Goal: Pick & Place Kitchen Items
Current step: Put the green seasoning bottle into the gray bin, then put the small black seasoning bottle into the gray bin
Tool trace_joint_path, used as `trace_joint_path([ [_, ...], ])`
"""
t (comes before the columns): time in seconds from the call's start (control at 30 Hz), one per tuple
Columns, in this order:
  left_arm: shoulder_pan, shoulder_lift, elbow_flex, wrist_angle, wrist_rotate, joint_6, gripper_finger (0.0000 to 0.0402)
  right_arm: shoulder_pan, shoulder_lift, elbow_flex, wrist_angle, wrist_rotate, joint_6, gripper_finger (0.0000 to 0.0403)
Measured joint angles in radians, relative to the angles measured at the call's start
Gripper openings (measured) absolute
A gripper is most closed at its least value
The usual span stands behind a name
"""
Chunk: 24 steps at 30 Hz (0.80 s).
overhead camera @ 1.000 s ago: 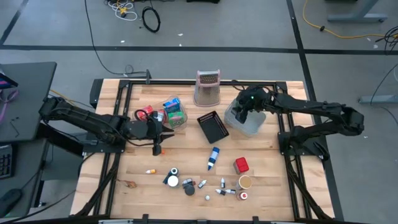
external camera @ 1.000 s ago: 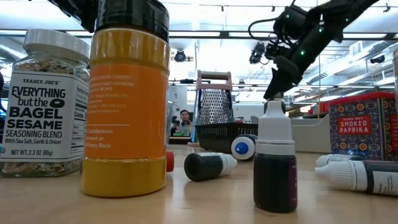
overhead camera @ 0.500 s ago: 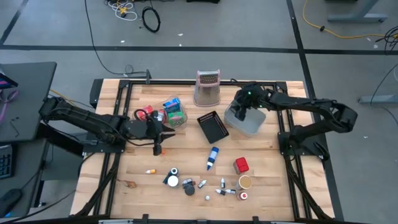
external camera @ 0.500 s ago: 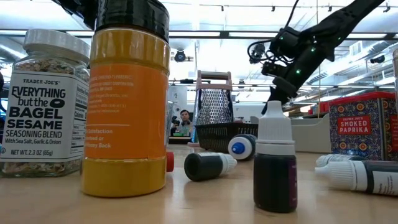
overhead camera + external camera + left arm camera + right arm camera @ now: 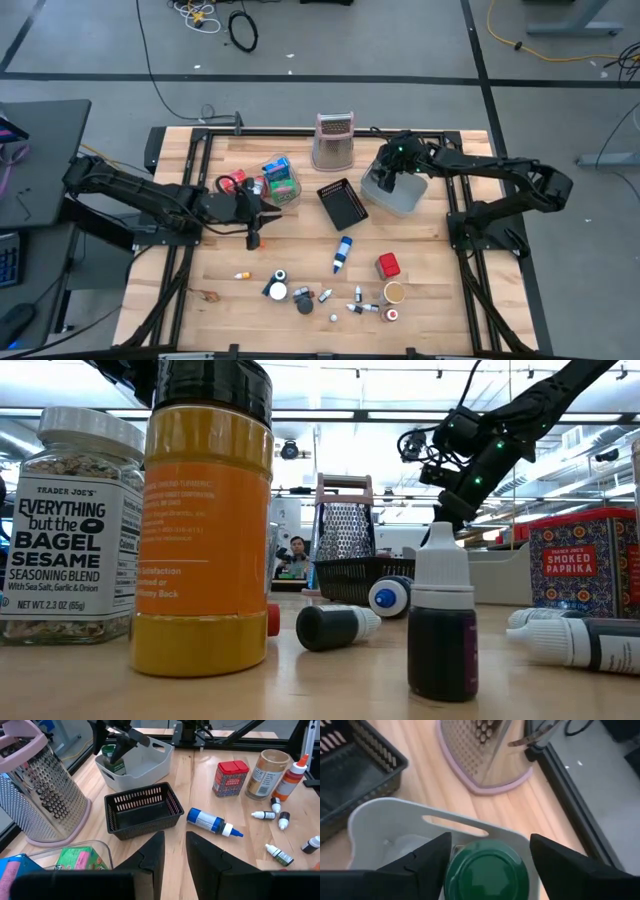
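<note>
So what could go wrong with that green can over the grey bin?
The right gripper has let go of the green can, which stands between its open fingers inside the grey bin. If the fingers brush it as they pull away, the can might tip. The can sits close to the bin's wall with the handle slot, so it could knock that rim. The grater stands just beside the bin, so a wide swing of the arm might bump it.

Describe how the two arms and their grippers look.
Both arms are dark, near-black jointed links. The right arm shows small green lights near its wrist. The left gripper has two flat, black, blade-like fingers; the right gripper has broad, dark, angular fingers.
</note>
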Motion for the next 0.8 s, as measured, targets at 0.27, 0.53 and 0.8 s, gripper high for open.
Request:
trace_joint_path([
  [0.27,0.000,0.000,0.000,0.000,0.000,-0.010,0.0088,0.041,-0.070,0.000,0.001,0.047,0.026,0.0295],
  [0.53,0.000,0.000,0.000,0.000,0.000,-0.011,0.0088,0.153,-0.224,0.000,-0.025,-0.008,0.178,0.0282],
  [0.8,0.000,0.000,0.000,0.000,0.000,-0.011,0.0088,0.370,-0.322,0.000,-0.035,-0.174,0.421,0.0267],
])
